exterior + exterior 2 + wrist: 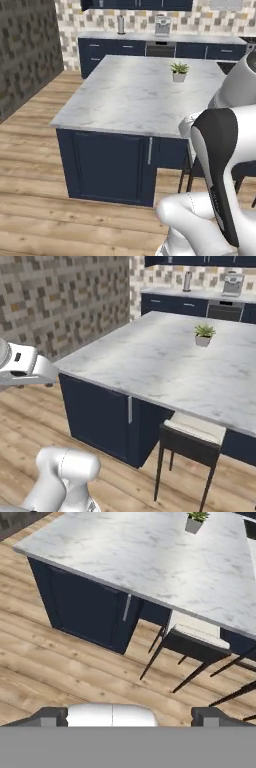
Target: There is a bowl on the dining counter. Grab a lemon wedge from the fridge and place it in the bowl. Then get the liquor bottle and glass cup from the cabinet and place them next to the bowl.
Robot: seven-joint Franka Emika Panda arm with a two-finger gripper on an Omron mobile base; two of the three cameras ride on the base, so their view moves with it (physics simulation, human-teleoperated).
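One big marble dining counter (135, 95) fills the left base view, navy base below with a grey vertical door handle (149, 150). Small potted plant (179, 71) stands on the top toward the far right. Beyond it, a wall counter (160, 37) with navy drawers, a dark oven front (160, 49), a grey canister (121, 24) and a silver appliance (162, 25). Navy upper cabinets (137, 4) just at the top edge. White arm with dark joint (220, 150) rises at lower right; wood floor (35, 165) all around.

Right base view: same dining counter (150, 363), potted plant (203, 335) on it, a dark stool with pale seat (192, 438) tucked at its near edge. Tiled wall (65, 296) at left. Arm link (25, 368) at left edge.

Hand view: looks down at the counter corner (150, 557), navy door with handle (127, 607), stools (195, 644) on wood floor. Gripper (131, 717) at bottom, dark finger tips (50, 716) spread wide apart, nothing between them, hanging over the floor short of the counter. Plant (195, 522) at top edge.
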